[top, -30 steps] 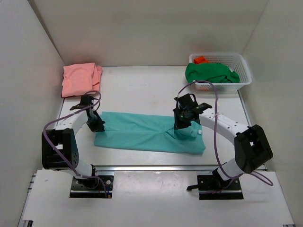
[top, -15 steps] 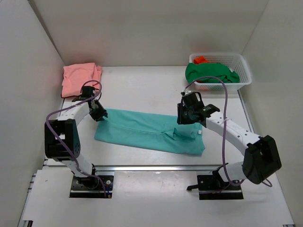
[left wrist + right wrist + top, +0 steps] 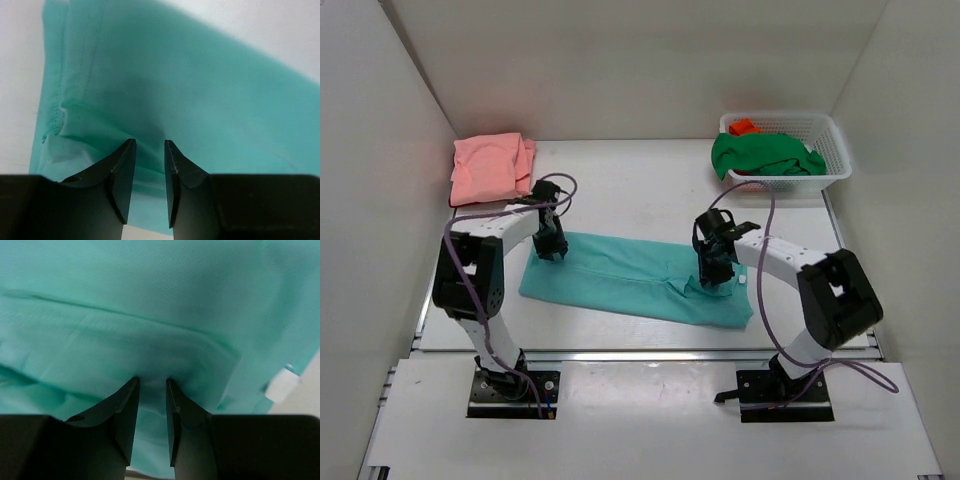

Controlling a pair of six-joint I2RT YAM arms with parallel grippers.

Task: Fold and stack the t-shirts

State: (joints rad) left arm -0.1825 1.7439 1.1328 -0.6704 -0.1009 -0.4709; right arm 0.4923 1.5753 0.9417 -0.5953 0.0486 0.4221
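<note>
Teal t-shirt point(image 3: 635, 280) lies flat mid-table as a long band, apparently folded lengthwise; I judge that its crosswise folds remain to be made. My left gripper point(image 3: 552, 248) sits at the band's far-left edge and my right gripper point(image 3: 712, 272) on the bunched cloth toward its right end. Both pairs of fingers stand narrowly apart, tips at the fabric, with nothing pinched that I can see. Salmon t-shirt point(image 3: 492, 168) sits folded in the far-left corner, probably the base of the stack. Dark green t-shirt point(image 3: 765, 155) waits crumpled in the white basket point(image 3: 835, 150).
</note>
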